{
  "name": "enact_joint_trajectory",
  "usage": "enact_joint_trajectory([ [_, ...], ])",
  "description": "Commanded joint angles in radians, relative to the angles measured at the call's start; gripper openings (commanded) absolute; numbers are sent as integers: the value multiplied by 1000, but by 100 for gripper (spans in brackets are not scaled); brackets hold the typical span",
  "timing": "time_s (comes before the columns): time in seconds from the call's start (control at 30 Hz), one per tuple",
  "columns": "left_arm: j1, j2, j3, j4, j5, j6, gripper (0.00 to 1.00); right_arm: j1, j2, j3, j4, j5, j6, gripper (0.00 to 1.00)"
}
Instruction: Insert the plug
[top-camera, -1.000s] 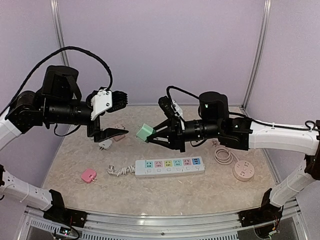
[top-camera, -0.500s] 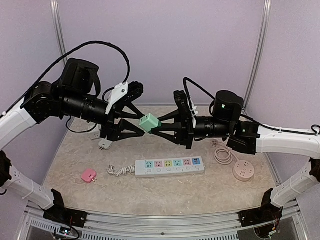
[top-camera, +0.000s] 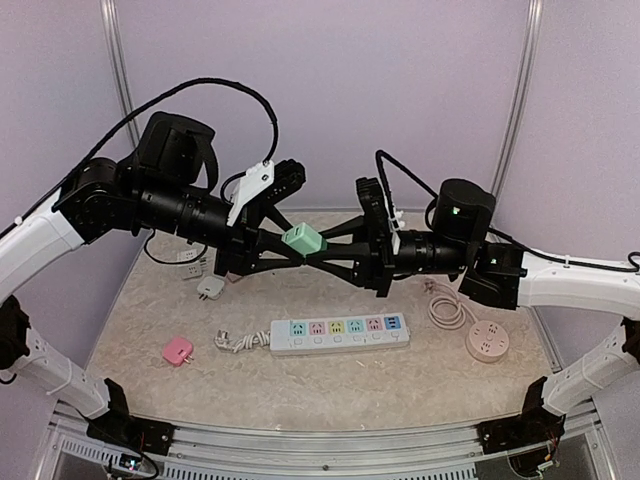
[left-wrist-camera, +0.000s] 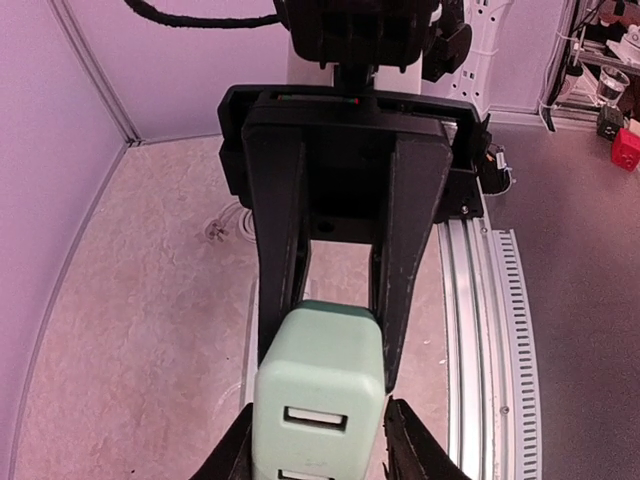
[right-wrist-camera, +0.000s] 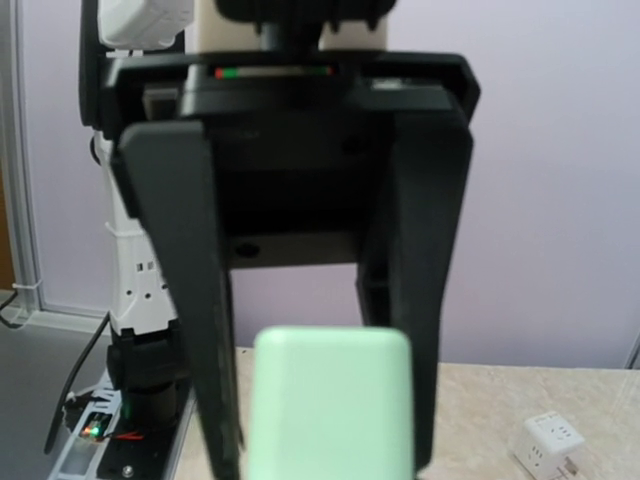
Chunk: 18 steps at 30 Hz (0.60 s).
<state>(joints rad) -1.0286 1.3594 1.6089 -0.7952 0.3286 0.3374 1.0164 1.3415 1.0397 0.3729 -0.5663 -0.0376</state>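
Far left of the long white plastic power strip (top-camera: 340, 333) with pastel socket faces, a small pink rounded plug (top-camera: 178, 350) lies on the beige stone-look counter (top-camera: 400, 385). Up in the air over the strip's left end, the left pincer (top-camera: 285, 247) brackets the mint-green rounded-cube plug (top-camera: 302, 240). Its flat black fingers sit either side; clamped or only close, cannot tell. The plug is smooth matte plastic with soft corners and rectangular slots on the face toward the left wrist camera. Prongs not visible. Just right of it, the right pincer (top-camera: 322, 247) comes in from the opposite side and looks to be grasping the plug by its flanks. Reads as a mid-air handover or regrip, insertion not begun. Next likely needs one sure grip and the other letting go, then prongs turned down and lined up over one socket of the strip. Right of the strip: a round pink socket puck (top-camera: 487, 343) and a coiled pale cord (top-camera: 447, 312).
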Motion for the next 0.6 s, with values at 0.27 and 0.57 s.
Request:
enact_joint_trajectory([
  [0.27,-20,-3,37,-29,-71,15,0,5,-37,-15,-48,60,-24,13],
  [0.57,-55,-22,-21,-53,-238,119,0,5,-90,72,-363,175,-82,66],
])
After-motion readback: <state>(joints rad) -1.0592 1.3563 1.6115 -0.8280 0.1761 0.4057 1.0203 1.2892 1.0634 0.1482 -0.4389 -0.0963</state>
